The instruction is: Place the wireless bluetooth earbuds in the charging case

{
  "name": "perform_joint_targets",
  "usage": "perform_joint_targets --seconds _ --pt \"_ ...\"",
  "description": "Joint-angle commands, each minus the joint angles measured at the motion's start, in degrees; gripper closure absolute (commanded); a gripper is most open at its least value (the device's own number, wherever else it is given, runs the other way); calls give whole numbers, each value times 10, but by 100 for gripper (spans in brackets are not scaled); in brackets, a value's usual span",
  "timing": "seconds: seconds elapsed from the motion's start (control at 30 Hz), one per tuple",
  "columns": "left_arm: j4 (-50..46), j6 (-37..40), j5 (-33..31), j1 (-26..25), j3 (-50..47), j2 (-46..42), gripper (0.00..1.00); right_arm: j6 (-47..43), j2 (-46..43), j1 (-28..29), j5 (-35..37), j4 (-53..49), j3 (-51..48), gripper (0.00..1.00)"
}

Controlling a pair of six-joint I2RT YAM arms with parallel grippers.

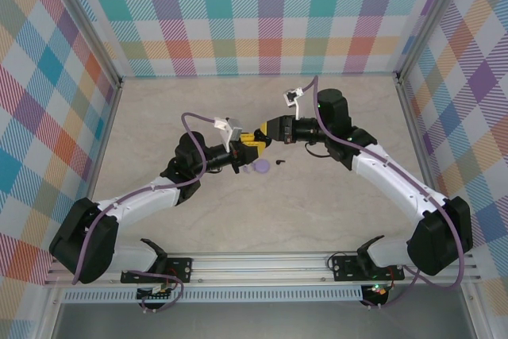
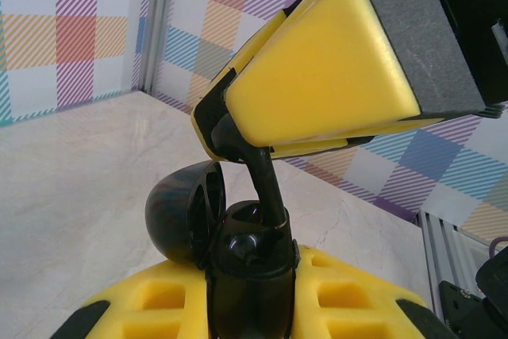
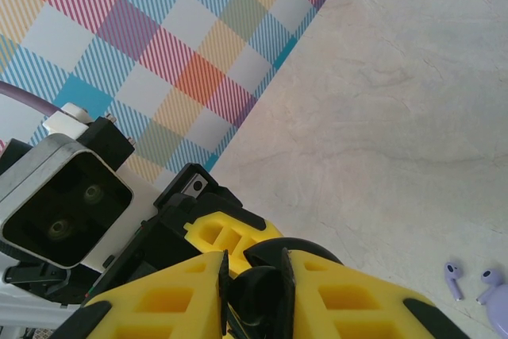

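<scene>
My left jaws are clamped tight on the body of a glossy black case (image 2: 250,258), held up off the desk (image 1: 309,212) with its hinged lid thrown open to one side. My right jaws are pinched nearly closed on the head of a black earbud (image 2: 263,176), whose lower end sits in the case's well. I take this for the charging case in play, since that is where the bud is going (the lavender puck (image 1: 260,167) lies on the desk just below where my two arms meet, with neither of them on it).

By my reckoning the first bud is at or near its seat, though I cannot tell whether it is fully home. What is left is to let go, fetch the other black earbud (image 1: 279,163) from the desk just beside the puck, seat it too, and probably shut the lid.

I count two black earbuds, one black case, one lavender puck, and two lavender buds (image 3: 452,279) on the desk by the puck.
</scene>
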Motion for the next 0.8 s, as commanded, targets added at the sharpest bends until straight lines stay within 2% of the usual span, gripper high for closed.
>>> perform_joint_targets --seconds 0.0,0.77 --pt "26 7 1 -6 -1 -17 90 -15 -11 5 -9 6 19 74" --pt "30 -28 -11 -6 8 -11 90 -32 -10 8 6 -11 14 75"
